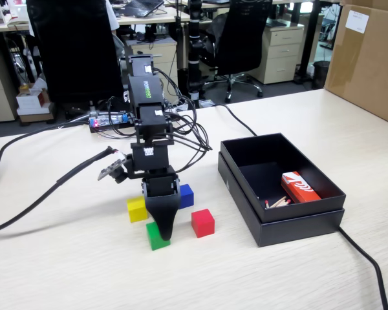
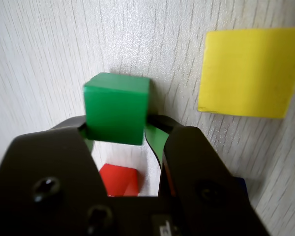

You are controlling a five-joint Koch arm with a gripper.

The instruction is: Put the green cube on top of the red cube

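The green cube (image 1: pixel 155 237) sits on the table near its front, with the red cube (image 1: pixel 202 223) a short way to its right in the fixed view. My gripper (image 1: pixel 162 236) points straight down over the green cube. In the wrist view the green cube (image 2: pixel 117 108) sits between the two jaws of my gripper (image 2: pixel 117 130), which press on its left and right sides. The red cube (image 2: pixel 119 180) shows behind it through the gap between the jaws.
A yellow cube (image 1: pixel 137 208) and a blue cube (image 1: pixel 185 195) lie just behind the gripper; the yellow one also shows in the wrist view (image 2: pixel 248 71). An open black box (image 1: pixel 297 229) at the right holds a red-and-white packet (image 1: pixel 299 187) and matches. Cables run across the table's left.
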